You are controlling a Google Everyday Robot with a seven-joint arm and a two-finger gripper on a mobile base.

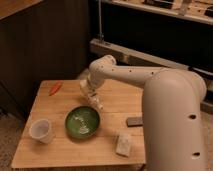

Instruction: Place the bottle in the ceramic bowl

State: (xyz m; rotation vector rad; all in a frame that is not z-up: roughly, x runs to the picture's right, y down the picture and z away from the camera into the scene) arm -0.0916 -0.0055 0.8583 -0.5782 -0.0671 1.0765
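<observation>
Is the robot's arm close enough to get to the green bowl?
Probably yes. The gripper hangs just past the far rim of the ceramic bowl, nothing between them; the cup and block sit aside.

A wooden table [65, 150] sits on a speckled floor [7, 145]. Dark walls [50, 40] stand behind. The gripper [94, 100] hangs over the table.

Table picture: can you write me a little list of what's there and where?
hand: above the table, just behind the bowl
bottle: at the hand, not in the bowl
bowl: green, mid-table
cup: white, left of bowl
orange thing: far left corner
pale block: front right of bowl
dark thing: right of bowl
</observation>
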